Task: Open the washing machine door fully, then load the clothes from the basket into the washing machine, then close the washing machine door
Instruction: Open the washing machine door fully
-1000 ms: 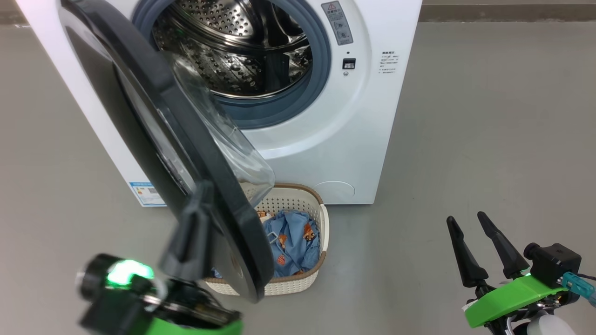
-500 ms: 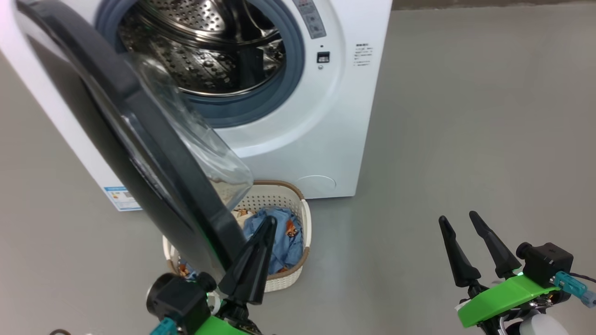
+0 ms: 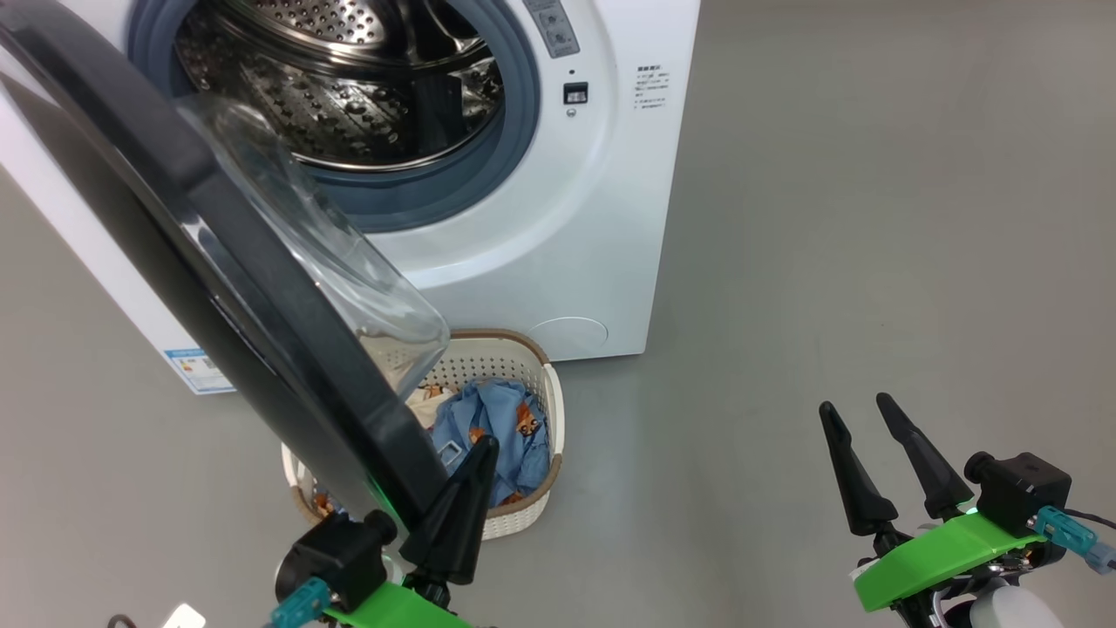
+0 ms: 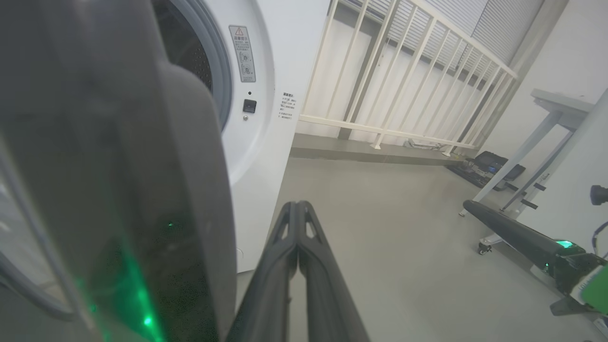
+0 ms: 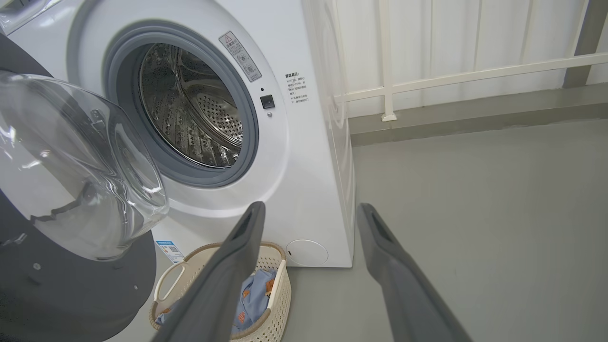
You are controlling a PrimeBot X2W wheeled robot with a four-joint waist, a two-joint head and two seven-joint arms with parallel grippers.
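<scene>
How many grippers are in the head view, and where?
2. The left gripper, shut, is at the bottom, beside the lower edge of the washing machine door, in front of the basket. The right gripper, open, is at the lower right above the floor.

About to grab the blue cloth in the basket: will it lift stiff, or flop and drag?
Probably floppy: the blue cloth lies crumpled in folds, so it should drape and trail from a pinch. Likely light too, so the small basket may shift or tip if fabric snags its perforated wall.
</scene>
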